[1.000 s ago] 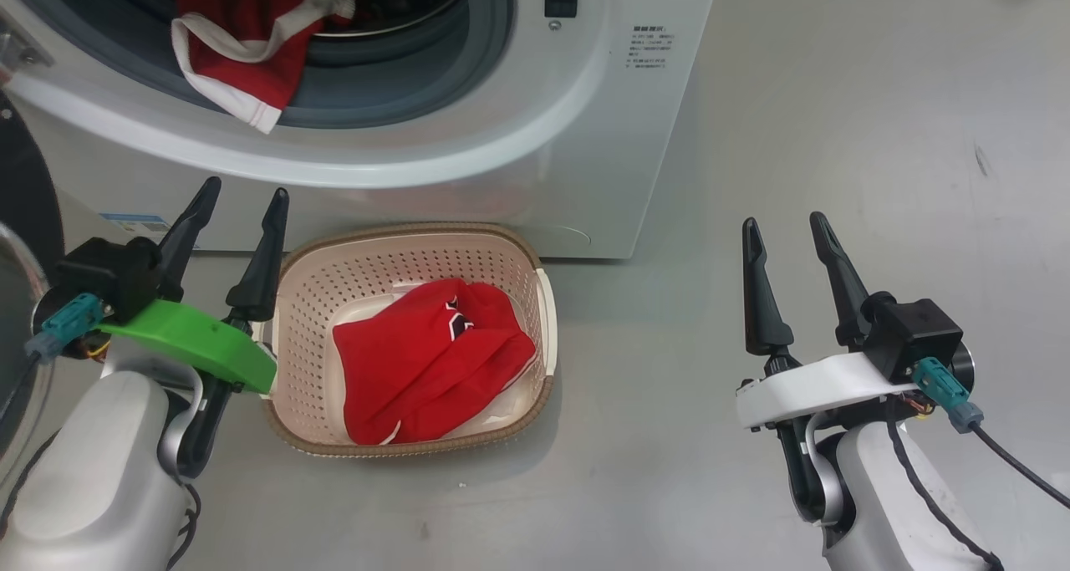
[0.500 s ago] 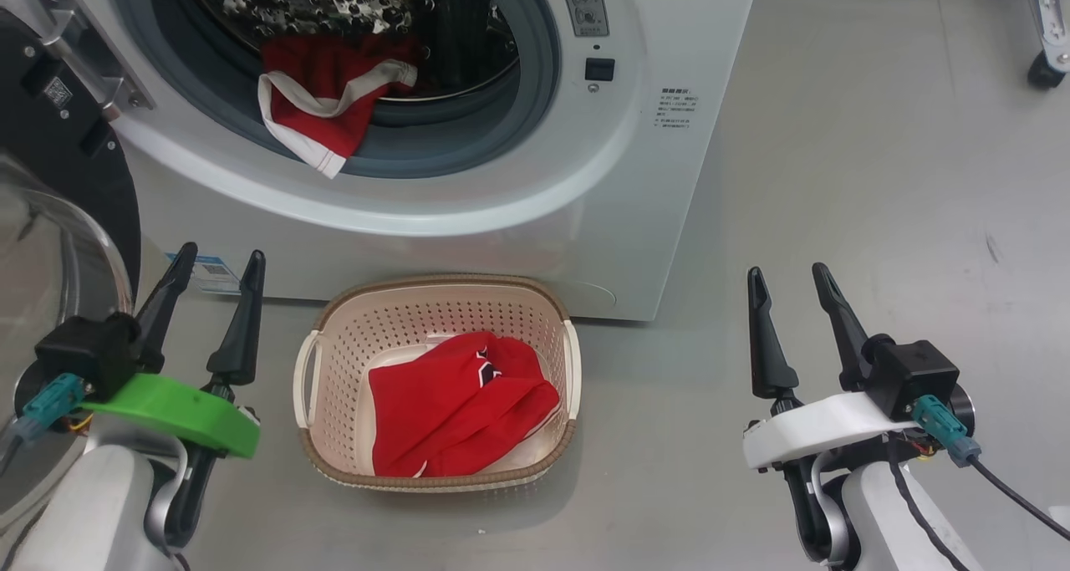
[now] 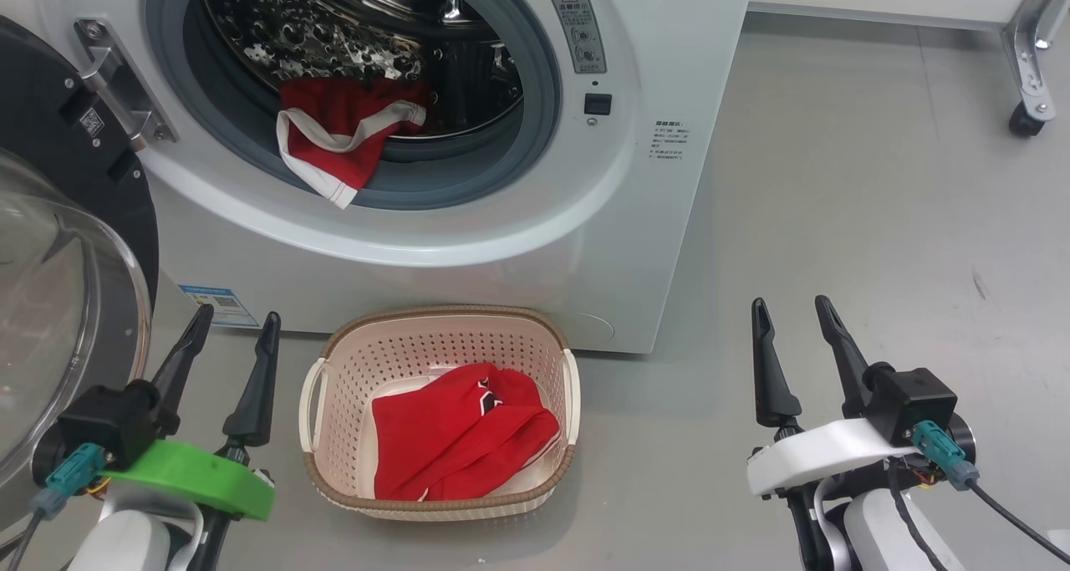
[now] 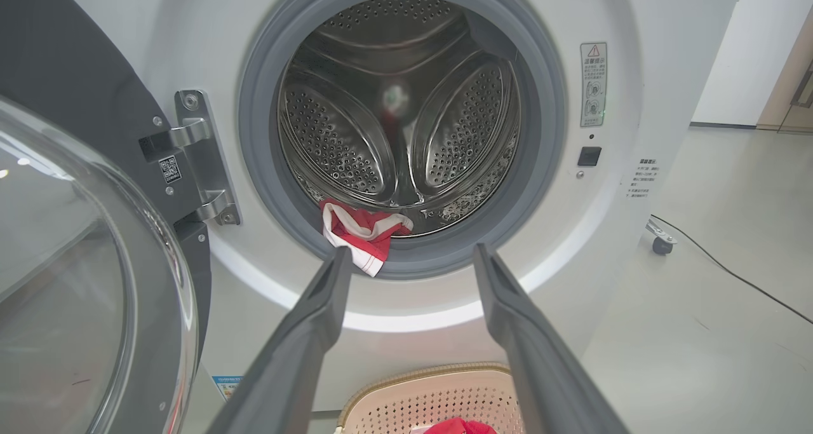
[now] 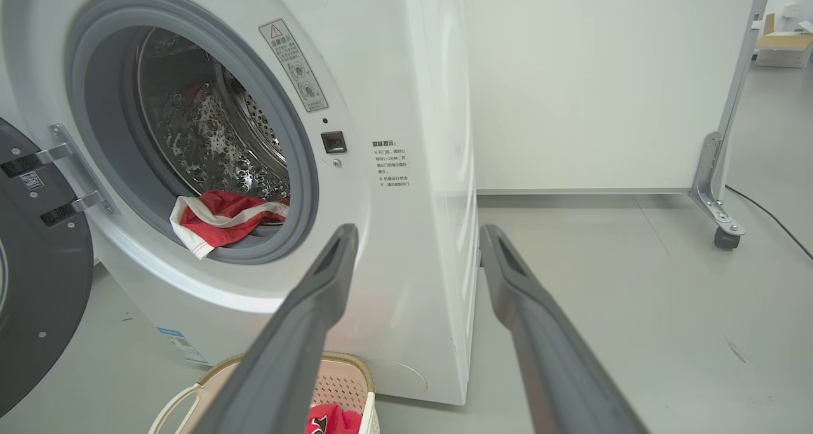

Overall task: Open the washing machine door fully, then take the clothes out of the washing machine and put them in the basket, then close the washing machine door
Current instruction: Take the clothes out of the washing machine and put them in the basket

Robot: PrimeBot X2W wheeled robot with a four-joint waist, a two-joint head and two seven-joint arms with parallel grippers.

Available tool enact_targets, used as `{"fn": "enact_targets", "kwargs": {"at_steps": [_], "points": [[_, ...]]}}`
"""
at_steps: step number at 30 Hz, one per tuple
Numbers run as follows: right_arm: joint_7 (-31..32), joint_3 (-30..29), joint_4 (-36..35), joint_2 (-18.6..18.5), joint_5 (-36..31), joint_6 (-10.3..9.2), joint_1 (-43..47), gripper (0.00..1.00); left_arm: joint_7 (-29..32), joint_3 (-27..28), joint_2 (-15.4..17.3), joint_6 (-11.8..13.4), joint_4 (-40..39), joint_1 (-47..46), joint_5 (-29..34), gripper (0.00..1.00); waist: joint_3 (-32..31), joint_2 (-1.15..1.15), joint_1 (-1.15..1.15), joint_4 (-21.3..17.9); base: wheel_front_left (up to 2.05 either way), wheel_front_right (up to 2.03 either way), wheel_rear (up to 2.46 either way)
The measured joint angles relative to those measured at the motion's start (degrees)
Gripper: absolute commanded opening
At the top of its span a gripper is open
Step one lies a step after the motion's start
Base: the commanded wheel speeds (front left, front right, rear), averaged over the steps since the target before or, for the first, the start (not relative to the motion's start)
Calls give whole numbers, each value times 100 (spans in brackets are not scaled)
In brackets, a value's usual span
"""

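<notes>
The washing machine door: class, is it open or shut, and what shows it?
Open. The washing machine door stands swung aside on its hinge, leaving the drum exposed, a red garment draped over the gasket.

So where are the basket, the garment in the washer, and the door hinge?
basket [image 3: 435, 345]: head view, perforated back wall.
garment [image 3: 334, 170]: head view, red hanging flap.
door hinge [image 3: 125, 86]: head view, metal bracket.

Washing machine [image 3: 518, 245] white; gasket [image 4: 257, 135] grey; drum [image 4: 330, 135] perforated steel. Clothes [image 3: 343, 140] red, white trim. Basket [image 3: 443, 354] cream, perforated, brown rim. Washing machine door [image 3: 42, 78] rim black. Sticker [image 3: 219, 305] apparently blue.
</notes>
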Motion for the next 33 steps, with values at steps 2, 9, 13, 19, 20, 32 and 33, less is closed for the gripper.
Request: {"fn": "enact_targets", "kwargs": {"at_steps": [2, 9, 13, 19, 20, 32, 33], "points": [[0, 0, -1, 2, 1, 16, 36, 100, 0, 60, -12, 0, -58, 66, 26, 100, -14, 0, 0, -9, 0, 0, 0], [0, 4, -10, 2, 1, 68, 59, 100, 0, 214, -111, 0, -236, 203, 131, 100, -22, 0, 0, -25, 0, 0, 0], [0, 13, -16, 4, 0, 75, 62, 100, -1, 304, -118, 0, -364, 284, 140, 100, 4, 0, 0, -42, 0, 0, 0], [0, -1, -20, 4, 0, 75, 64, 100, -1, 370, -179, 0, -427, 343, 269, 100, 45, 0, 0, -62, 0, 0, 0], [0, -2, -21, 4, 0, 75, 64, 100, -1, 380, -185, 0, -436, 353, 292, 100, 51, 0, 0, -64, 0, 0, 0], [0, -10, -42, 4, 0, 75, 65, 100, -1, 432, -282, 0, -546, 430, 353, 100, 118, 0, 0, -76, 0, 0, 0], [0, -10, -42, 4, 0, 75, 65, 100, -1, 433, -288, 0, -548, 431, 353, 100, 122, 0, 0, -76, 0, 0, 0]]}}
